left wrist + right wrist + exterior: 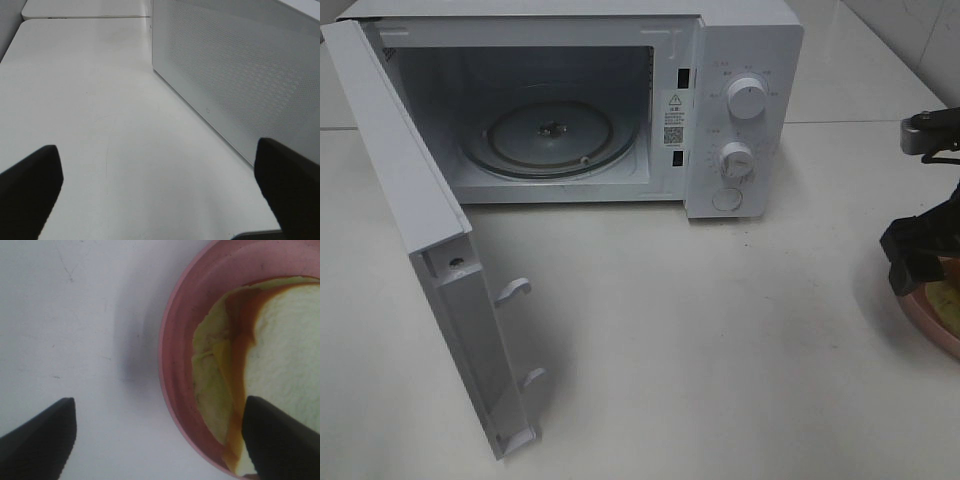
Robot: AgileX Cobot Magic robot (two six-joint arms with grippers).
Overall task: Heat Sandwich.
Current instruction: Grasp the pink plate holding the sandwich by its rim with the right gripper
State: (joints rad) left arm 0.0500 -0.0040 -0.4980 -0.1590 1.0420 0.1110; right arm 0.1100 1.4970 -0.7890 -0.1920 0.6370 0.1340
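The sandwich (285,370), white bread with a tan crust over a pale yellow-green layer, lies on a round pink plate (175,330). In the exterior high view the plate (926,322) and the sandwich (950,306) are cut off by the right edge. My right gripper (160,440) is open and straddles the plate's rim, one finger over the table and the other over the sandwich. In the exterior high view it (908,270) hangs low at the plate's near-left rim. My left gripper (160,195) is open and empty over bare table.
The white microwave (740,110) stands at the back with its door (430,250) swung open to the front left and the glass turntable (552,135) bare. A dotted white microwave panel (235,75) stands close beside my left gripper. White table lies between microwave and plate.
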